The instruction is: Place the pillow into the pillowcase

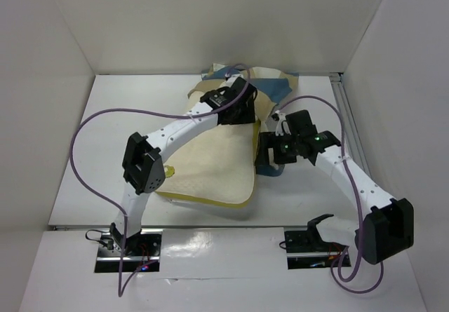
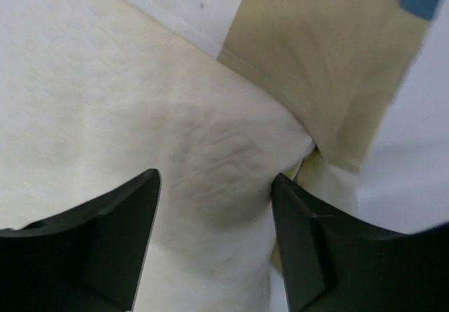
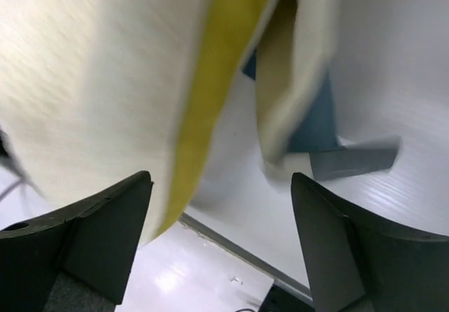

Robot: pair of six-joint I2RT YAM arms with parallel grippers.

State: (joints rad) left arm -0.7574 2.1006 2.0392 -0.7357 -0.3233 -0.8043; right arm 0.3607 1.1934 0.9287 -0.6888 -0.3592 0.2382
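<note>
Left gripper (image 2: 216, 186): jaws apart, nothing clamped between them. It hovers over the cream face of the pillow, which shows a shallow dent in the gap.
Right gripper (image 3: 221, 186): jaws wide, empty, set at the pillow's right-hand edge.

Pillow (image 1: 210, 165): lies flat at the centre of the overhead frame. Its near edge, with yellow piping (image 3: 210, 80), runs towards the lower centre, and its far end reaches up under the left gripper.

Pillowcase (image 1: 266, 77): bunched at upper centre of the overhead frame, with tan and blue checks showing. In the left wrist view a tan panel crosses the upper right and overlaps one pillow corner. In the right wrist view a loose fold hangs just beside the piping.

Progress, as judged: barely begun. At most the far corner is tucked under the cover, and nearly the whole cushion lies bare. What remains is opening the mouth and drawing the cover down the full length.

Table (image 1: 105, 130): white, walled on three sides.
</note>
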